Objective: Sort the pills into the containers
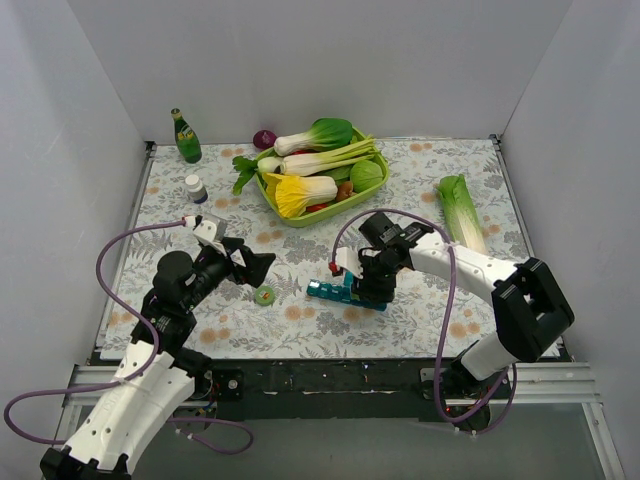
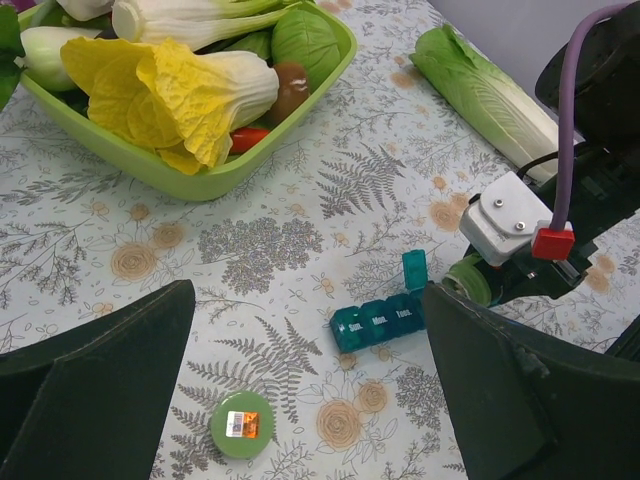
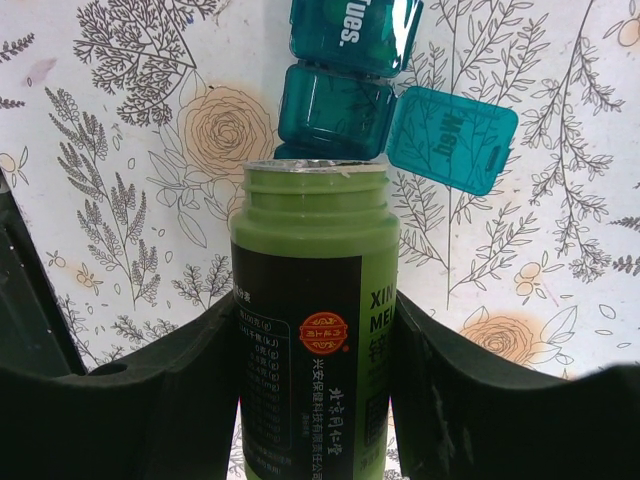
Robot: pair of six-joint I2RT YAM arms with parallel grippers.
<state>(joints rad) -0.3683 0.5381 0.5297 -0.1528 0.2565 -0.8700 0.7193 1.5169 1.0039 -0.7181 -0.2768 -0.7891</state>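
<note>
One compartment of the teal pill organizer (image 3: 340, 100) stands open, its hinged lid (image 3: 450, 140) flipped out to the side; the neighbouring lid marked "Tues." is closed. No pill is visible in the open cell. The strip lies flat on the floral tablecloth (image 1: 300, 325), near the front centre of the table, between the two arms.

The right gripper (image 3: 315, 365) pinches an uncapped green bottle (image 3: 315, 330) around its body, one finger on each side. The bottle is tipped so that its mouth points at the open compartment; in the wrist view the rim sits just at the cell's edge. The bottle's green cap (image 2: 242, 425) lies on the cloth near the left end of the strip.

The left gripper (image 2: 310, 385) hangs over the cap with its fingers spread wide, holding nothing.

Step in hand, as judged: dispensing from the bottle into the open cell. The next move calls for a slow, small increase in tilt with the mouth kept over the cell, so that the contents do not spill onto the cloth.

Further back, well apart, sits a lime-green basket (image 1: 300, 216) of vegetables.
</note>
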